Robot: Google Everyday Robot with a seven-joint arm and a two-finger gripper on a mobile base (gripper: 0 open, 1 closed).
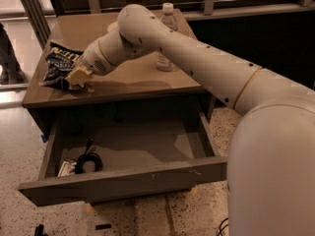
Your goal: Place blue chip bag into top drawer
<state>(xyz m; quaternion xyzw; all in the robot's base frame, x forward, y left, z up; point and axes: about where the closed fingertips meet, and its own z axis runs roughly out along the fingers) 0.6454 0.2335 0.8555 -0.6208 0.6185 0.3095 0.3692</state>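
The blue chip bag (58, 63), dark navy with white lettering, is at the left edge of the table top (133, 77), tilted up a little. My gripper (77, 77) is at the bag's lower right corner, shut on it, with its tan fingers (74, 74) pinching the bag's edge. The top drawer (123, 178) is pulled out wide below the table's front, and its plain front board is nearest the camera. My arm reaches in from the right across the table.
A clear plastic water bottle (166, 38) stands on the table's right side, behind my arm. A coiled black cable (87, 161) and a small white item (65, 168) lie in the drawer's left front corner. A person's leg (7, 53) shows at the far left.
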